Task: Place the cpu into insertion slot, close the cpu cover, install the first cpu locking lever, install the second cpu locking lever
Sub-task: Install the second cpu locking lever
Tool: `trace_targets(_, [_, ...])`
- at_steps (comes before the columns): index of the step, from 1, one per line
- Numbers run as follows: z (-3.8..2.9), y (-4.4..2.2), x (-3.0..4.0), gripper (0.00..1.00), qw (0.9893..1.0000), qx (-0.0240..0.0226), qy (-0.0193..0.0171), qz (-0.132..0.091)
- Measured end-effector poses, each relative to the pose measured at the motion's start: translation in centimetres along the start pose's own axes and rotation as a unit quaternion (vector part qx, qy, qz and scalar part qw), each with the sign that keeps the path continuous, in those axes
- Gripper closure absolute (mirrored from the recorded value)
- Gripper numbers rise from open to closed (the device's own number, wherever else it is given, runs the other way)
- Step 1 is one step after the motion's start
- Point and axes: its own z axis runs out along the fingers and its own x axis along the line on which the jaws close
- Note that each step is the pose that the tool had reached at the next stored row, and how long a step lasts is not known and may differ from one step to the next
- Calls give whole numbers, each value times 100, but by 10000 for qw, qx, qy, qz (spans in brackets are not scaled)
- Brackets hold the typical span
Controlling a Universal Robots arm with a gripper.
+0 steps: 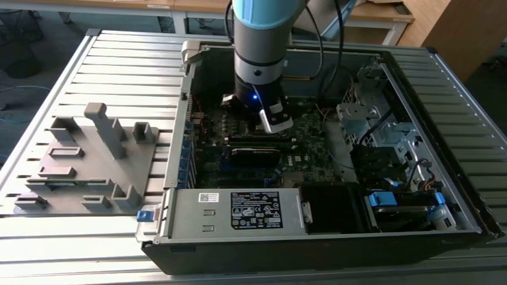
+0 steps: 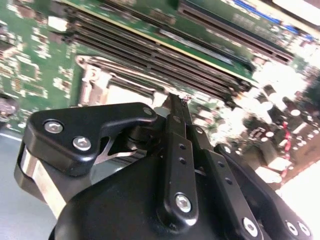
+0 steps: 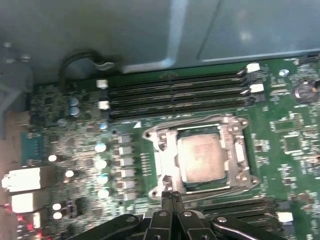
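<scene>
I stand over a surface (image 1: 119, 65) of pale grey slatted metal. Beyond its far edge I see light wooden desks (image 1: 151, 7) on metal legs and a wooden cabinet (image 1: 455, 29) toward the exterior view's right. The floor (image 1: 47, 29) beneath them is dull grey.

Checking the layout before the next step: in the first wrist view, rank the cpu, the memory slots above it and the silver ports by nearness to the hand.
1. cpu, seated in its socket, right beside the hand.
2. memory slots, across the socket from the hand.
3. silver ports, at the board's edge, farthest.
</scene>
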Motion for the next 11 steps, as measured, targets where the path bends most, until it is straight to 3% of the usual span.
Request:
trace_targets(4, [5,15,-99,90,10000,-1,1,0])
trace_targets(11, [28,124,-113,90,10000,0,0,0])
